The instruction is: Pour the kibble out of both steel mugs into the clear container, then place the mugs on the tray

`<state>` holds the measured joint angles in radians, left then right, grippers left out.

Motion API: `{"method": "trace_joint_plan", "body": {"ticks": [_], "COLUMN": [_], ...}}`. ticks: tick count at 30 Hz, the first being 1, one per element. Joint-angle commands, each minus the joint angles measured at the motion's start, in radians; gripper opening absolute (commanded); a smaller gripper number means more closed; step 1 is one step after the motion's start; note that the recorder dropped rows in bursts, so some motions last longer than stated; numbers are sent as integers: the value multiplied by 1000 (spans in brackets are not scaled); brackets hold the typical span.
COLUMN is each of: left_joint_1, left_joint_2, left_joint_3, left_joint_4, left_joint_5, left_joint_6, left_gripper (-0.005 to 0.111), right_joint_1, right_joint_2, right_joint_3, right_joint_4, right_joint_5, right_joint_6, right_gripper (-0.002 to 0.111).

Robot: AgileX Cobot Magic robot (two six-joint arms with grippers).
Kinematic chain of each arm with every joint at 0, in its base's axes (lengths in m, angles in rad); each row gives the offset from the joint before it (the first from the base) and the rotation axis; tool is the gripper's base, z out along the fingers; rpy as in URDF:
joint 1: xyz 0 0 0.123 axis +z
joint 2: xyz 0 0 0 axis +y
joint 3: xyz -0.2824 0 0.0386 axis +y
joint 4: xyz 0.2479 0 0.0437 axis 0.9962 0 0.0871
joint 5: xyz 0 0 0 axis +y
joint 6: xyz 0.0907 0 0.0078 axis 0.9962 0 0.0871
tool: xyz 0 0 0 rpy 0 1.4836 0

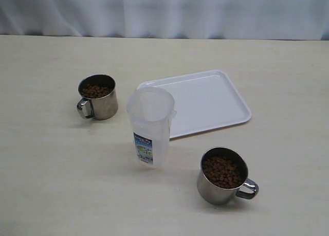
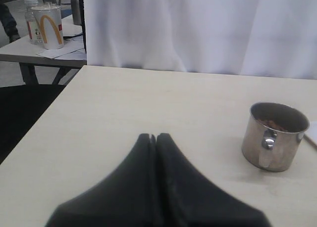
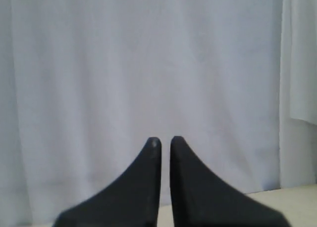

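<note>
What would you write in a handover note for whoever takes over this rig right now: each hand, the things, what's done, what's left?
Left hand: shut, empty. Right hand: shut, empty.
Far-left mug and near-right mug stand upright on the table, each holding kibble.
Clear container stands between them, looks empty; tray behind it, nothing on it.
Done: nothing.
Left: pour both mugs into the container, then set them on the tray.

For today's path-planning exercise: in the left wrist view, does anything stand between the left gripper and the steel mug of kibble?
Nothing visible does: only table top lies between the left gripper and the steel mug.
</note>
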<state>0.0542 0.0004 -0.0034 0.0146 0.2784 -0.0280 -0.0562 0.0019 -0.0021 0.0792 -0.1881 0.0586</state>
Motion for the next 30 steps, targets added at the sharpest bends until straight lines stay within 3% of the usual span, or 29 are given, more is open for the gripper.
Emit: {"method": "trace_joint_plan", "body": {"ticks": [1,5,13,18,30], "left_joint_1": [-8,-8,-8,-8,-8], "left_joint_2": [0,0,0,0,0], "left_joint_3": [3,3,3,3,3], "left_joint_4": [0,0,0,0,0], "left_joint_5": [-9,-9,-9,-9,-2], "left_joint_6": [-3,-3,-3,-3,-3], "left_gripper": [0,0,0,0,0], "right_joint_1": [4,75,360,471,731], "right_joint_2": [-2,80,573,780,998], "right_joint_3": [2,2,2,2,2], "right_joint_4": [32,16,-255,-274,-274], "right_joint_5": [22,64,-40,-80,-138], "right_joint_6": [61,87,87,100,264], "right_gripper": [6,5,4,4,4]}}
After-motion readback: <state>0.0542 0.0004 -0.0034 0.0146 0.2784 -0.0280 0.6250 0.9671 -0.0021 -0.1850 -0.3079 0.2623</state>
